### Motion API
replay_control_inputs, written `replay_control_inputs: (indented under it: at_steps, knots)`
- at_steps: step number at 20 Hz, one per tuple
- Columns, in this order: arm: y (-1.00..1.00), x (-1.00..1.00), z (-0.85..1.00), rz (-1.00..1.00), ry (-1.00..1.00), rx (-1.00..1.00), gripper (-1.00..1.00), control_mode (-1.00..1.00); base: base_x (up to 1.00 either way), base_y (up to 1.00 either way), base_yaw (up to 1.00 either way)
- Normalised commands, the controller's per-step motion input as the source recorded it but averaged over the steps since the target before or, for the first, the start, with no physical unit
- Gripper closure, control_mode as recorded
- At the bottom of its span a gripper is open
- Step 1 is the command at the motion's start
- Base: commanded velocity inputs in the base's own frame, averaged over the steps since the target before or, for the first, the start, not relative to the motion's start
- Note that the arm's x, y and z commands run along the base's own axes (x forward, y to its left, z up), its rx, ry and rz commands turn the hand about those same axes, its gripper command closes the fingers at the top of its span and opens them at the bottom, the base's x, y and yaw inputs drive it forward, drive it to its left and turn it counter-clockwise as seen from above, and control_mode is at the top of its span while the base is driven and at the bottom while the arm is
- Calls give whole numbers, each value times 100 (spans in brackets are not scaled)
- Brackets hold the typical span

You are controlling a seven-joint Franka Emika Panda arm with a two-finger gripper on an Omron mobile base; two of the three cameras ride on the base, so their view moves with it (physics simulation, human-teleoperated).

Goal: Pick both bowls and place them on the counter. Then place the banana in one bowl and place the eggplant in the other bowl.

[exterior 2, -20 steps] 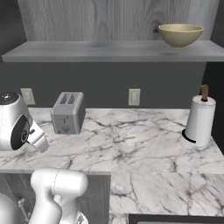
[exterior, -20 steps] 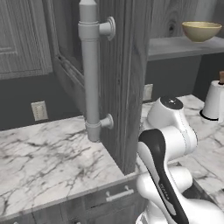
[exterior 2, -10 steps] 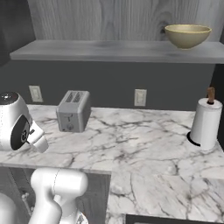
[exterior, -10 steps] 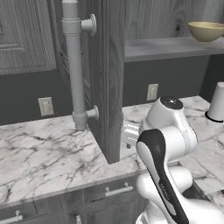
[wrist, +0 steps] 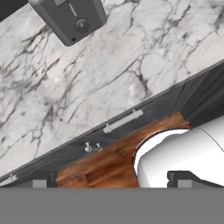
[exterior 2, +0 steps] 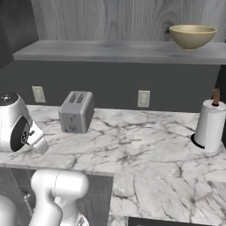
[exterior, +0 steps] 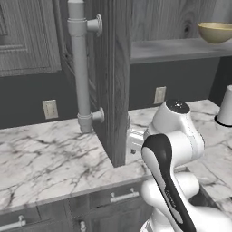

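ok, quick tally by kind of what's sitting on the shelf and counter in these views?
Bowl on the shelf: 1
Toaster on the counter: 1
Paper towel roll on the counter: 1
Total: 3

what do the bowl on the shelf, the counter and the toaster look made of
Bowl: likely glazed ceramic, smooth tan-yellow with a soft sheen.
Counter: looks like polished marble, white with grey veining.
Toaster: seems brushed metal, plain matte grey; could be plastic.
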Motion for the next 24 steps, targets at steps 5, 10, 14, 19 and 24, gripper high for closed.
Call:
replay_control_inputs:
  at_steps: [5,10,14,19,24]
  knots:
    - [0,0,0,0,0,0,-100,100,0,33,0]
    - [0,0,0,0,0,0,-100,100,73,11,1]
    - [0,0,0,0,0,0,-100,100,100,0,4]
    - [0,0,0,0,0,0,-100,100,96,-3,5]
    - [0,0,0,0,0,0,-100,100,84,-9,8]
